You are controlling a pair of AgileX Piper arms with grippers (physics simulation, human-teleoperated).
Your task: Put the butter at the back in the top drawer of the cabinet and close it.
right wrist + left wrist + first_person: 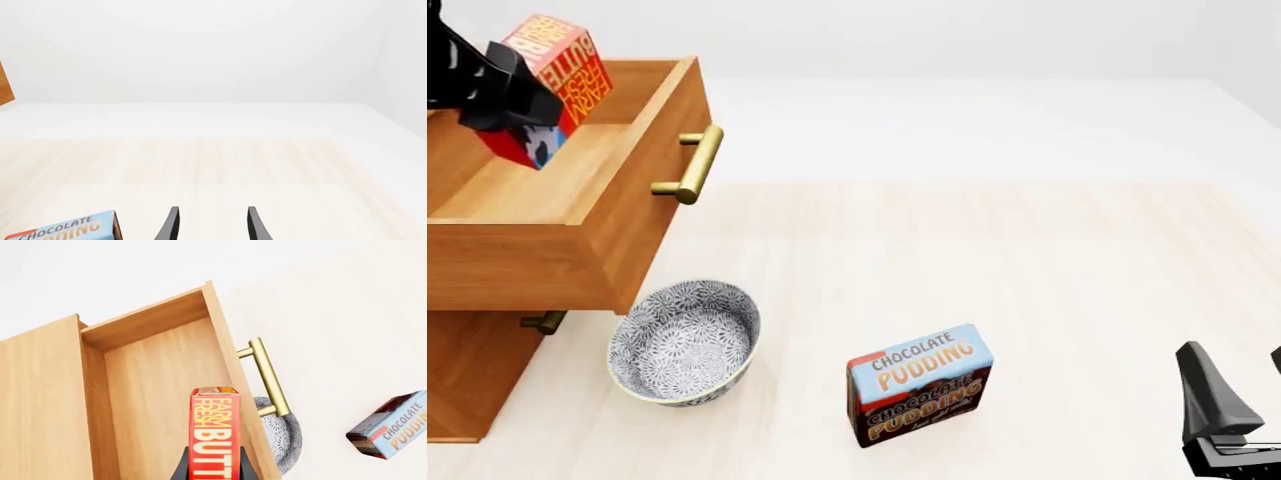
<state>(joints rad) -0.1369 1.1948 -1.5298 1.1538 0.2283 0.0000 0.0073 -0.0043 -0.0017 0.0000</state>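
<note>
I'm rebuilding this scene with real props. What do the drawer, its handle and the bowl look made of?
The top drawer: light wood with visible grain, matte. Its handle: brass-coloured metal bar, slightly shiny. The bowl: likely glazed ceramic, white with a dense dark-blue pattern.

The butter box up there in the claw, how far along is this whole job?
Done: the top drawer of the cabinet is pulled open, and the left claw has the butter gripped above it. In hand: getting the box down into the drawer, which it isn't resting in yet. Left: release it and push the drawer shut. The right claw is open and empty.
</note>
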